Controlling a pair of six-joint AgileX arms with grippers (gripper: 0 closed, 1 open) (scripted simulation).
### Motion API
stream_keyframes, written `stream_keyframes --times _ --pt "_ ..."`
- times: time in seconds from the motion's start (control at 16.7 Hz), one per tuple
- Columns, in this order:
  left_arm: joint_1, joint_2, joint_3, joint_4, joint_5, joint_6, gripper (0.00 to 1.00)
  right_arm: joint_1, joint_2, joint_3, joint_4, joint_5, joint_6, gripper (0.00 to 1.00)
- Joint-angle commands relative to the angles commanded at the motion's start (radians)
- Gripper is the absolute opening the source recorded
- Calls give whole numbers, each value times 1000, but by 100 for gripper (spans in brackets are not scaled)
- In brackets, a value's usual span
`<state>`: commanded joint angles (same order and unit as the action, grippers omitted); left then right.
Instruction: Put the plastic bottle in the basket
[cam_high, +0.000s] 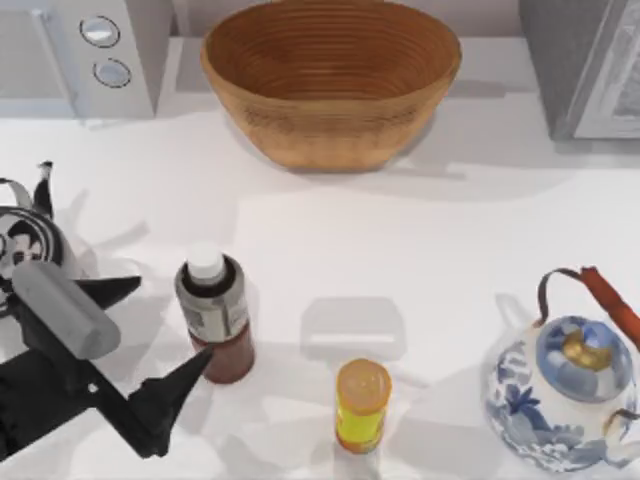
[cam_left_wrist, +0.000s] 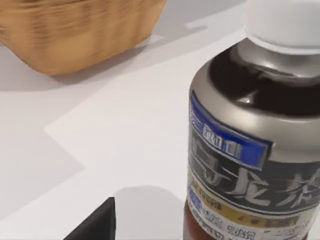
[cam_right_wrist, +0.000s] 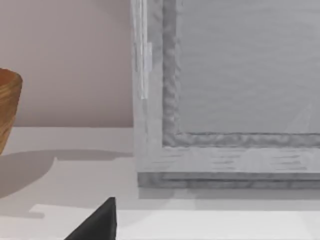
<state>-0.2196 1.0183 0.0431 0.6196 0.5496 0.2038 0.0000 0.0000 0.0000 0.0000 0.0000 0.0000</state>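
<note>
White table (cam_high: 420, 250): bottle (cam_high: 213, 312) upright front-left, basket (cam_high: 330, 80) well apart at the back.
Left gripper (cam_high: 155, 335) spread wide, fingers to the left of the bottle (no contact that I can see); right claw's state, I can't tell.

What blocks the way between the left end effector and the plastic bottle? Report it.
Nothing visible: the left end effector is open beside the white-capped plastic bottle, with bare white table between.
</note>
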Motion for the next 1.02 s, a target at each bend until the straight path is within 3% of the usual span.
stream_keyframes --times 0.48,1.02 --pt "-16 37 25 12 -8 -5 100 0 0 0 0 0 0 100" --pt "-163 405 182 247 -137 -55 100 0 0 0 0 0 0 100"
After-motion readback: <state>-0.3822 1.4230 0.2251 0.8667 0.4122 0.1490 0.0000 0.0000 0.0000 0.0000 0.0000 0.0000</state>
